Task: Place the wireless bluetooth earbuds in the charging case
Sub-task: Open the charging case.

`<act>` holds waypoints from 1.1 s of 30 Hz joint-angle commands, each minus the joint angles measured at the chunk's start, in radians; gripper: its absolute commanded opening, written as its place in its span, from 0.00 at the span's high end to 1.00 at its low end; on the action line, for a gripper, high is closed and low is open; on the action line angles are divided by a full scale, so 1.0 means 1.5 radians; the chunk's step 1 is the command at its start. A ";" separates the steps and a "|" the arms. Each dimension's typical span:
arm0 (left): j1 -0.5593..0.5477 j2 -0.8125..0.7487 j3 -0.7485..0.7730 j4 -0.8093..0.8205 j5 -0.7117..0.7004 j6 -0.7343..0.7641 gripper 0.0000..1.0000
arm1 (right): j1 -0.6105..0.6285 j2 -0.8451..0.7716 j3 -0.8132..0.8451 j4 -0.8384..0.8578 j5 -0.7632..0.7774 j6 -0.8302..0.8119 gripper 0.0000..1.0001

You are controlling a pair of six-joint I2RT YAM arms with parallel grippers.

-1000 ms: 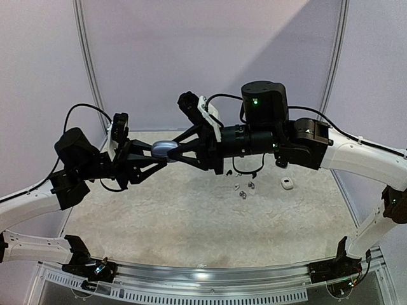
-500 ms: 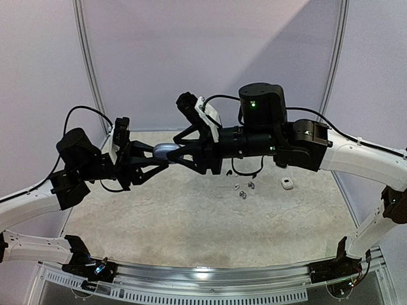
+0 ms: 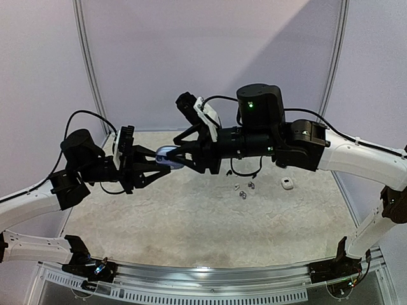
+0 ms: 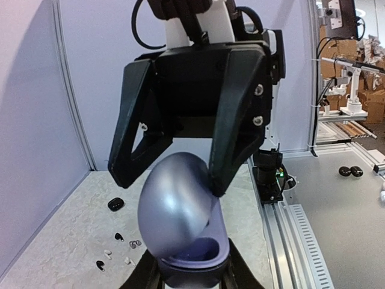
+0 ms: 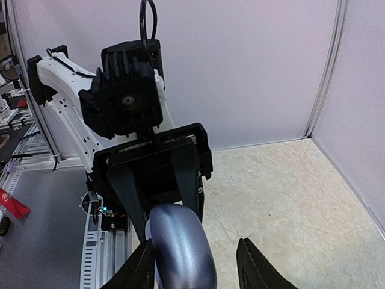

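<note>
Both arms [image 3: 356, 155] meet above the counter [image 3: 191, 222]: your left gripper [image 3: 154, 163] pinches the case [image 4: 192, 265] by its base, lid [image 4: 171, 205] up; your right gripper [image 4: 169, 179] stands spread round that lid, one finger [image 4: 231, 120] touching. Earbuds [image 3: 244, 189] lie loose below your right gripper, the nearer one.

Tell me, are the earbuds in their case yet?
Not yet. Done: the left tool holds the charging case up, lid flipped open. In hand: the right tool straddles that lid, open. Still to do: the earbuds lie loose on the table, none picked up.
</note>
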 commanded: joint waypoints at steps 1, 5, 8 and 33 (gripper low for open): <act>-0.017 -0.007 0.005 -0.004 0.038 0.018 1.00 | -0.017 0.013 0.010 0.006 0.052 0.019 0.54; -0.017 -0.011 0.004 -0.008 0.037 0.015 1.00 | -0.023 0.014 0.007 0.003 0.053 0.022 0.54; -0.017 -0.012 0.000 -0.003 0.032 0.008 1.00 | -0.027 0.018 0.006 -0.003 0.049 0.022 0.54; -0.003 0.011 -0.135 0.133 -0.111 -0.237 1.00 | -0.161 0.010 0.067 -0.060 -0.073 0.135 0.39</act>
